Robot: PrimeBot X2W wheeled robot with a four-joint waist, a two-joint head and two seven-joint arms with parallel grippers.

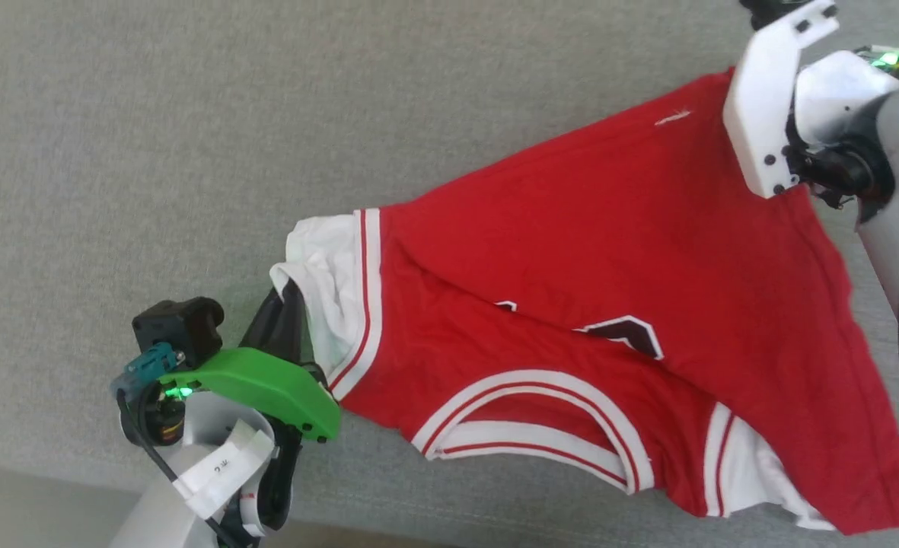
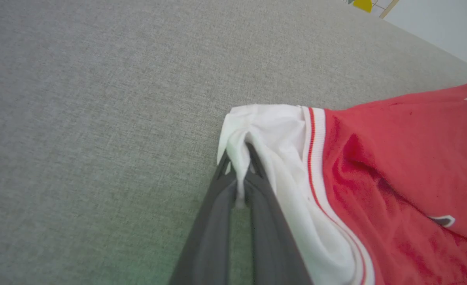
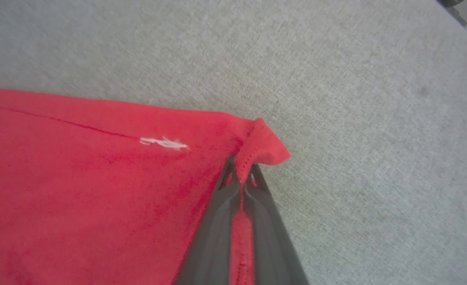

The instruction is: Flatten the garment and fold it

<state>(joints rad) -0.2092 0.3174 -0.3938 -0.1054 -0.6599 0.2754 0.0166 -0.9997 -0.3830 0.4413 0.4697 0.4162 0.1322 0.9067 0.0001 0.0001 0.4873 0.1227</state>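
Head view: the garment [image 1: 609,251] lies rumpled on the grey surface [image 1: 152,114]; my left gripper [image 2: 239,158] pinches its white sleeve [image 2: 273,126], my right gripper [image 3: 242,165] its hem corner [image 3: 265,148]. Flattening looks unfinished, folding not begun.

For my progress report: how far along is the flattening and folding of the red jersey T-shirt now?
Done: both grips are made. The left end effector is shut on the white sleeve, the right end effector on a red hem corner. In hand: flattening; the jersey T-shirt lies creased on the grey cloth surface, a diagonal fold hiding part of the dark graphic. Left: smoothing, then all folding.
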